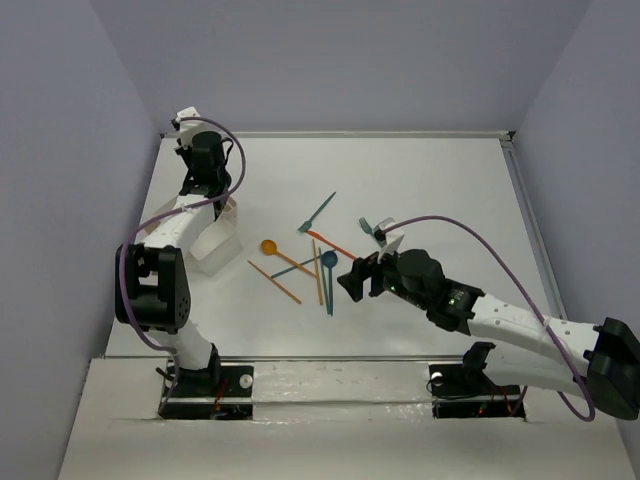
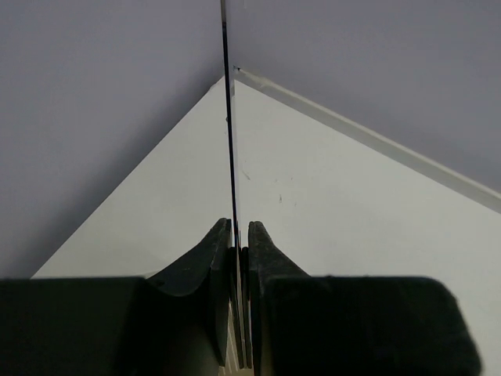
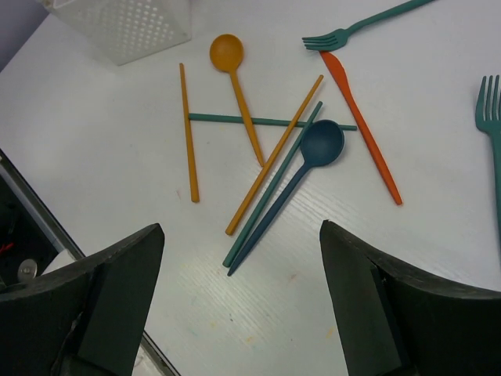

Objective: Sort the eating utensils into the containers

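Observation:
Several eating utensils lie loose mid-table: an orange spoon (image 3: 227, 53), a blue spoon (image 3: 322, 142), an orange knife (image 3: 362, 129), two teal forks (image 3: 344, 33) (image 3: 489, 110), orange sticks (image 3: 189, 133) and teal sticks (image 3: 266, 121). My right gripper (image 3: 239, 258) is open and empty, well above the table at the right side of the pile (image 1: 318, 262). The white container (image 1: 215, 245) stands at the left. My left gripper (image 2: 239, 231) is above it, shut on a thin dark utensil (image 2: 229, 141) seen edge-on and pointing up and away.
The container's perforated corner (image 3: 129, 23) shows at the top left of the right wrist view. Grey walls (image 1: 90, 150) enclose the table on the left, back and right. The table's near edge (image 3: 47, 227) runs across the lower left of the right wrist view.

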`<move>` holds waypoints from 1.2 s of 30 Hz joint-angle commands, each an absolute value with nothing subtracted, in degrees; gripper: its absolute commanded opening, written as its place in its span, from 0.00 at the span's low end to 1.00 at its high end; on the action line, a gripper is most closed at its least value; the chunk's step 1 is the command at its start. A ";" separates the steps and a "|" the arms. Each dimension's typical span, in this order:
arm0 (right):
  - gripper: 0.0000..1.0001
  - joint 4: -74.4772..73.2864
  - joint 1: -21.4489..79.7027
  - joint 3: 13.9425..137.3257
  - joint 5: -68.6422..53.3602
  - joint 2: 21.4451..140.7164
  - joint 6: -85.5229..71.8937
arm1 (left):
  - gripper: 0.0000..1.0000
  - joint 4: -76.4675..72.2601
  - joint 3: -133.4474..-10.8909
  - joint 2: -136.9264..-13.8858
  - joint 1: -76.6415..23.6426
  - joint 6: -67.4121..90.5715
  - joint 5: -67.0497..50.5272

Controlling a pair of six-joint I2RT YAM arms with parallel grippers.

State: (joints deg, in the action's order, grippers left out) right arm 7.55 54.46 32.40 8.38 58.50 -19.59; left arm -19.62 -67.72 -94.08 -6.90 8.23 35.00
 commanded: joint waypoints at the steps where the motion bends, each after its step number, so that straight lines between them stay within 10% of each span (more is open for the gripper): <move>1: 0.87 10.46 54.76 32.61 9.23 58.62 -18.98 | 0.00 -25.40 -67.59 -92.90 -6.50 7.73 36.30; 14: 0.87 6.60 54.76 34.63 10.98 57.57 -19.95 | 0.53 -24.44 -65.57 -92.64 -6.50 8.17 37.44; 19: 0.87 4.75 54.76 34.63 11.34 55.72 -20.83 | 0.98 -21.89 -66.44 -89.22 -6.50 9.84 35.69; 36: 0.68 -7.46 54.76 42.36 15.38 62.22 -24.34 | 0.99 -3.01 -55.74 -52.84 -6.50 25.57 11.53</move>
State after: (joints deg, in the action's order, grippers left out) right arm -5.04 54.46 39.27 13.78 60.55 -22.96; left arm -10.28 -60.64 -56.86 -6.74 20.73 22.39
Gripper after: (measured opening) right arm 0.693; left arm 0.988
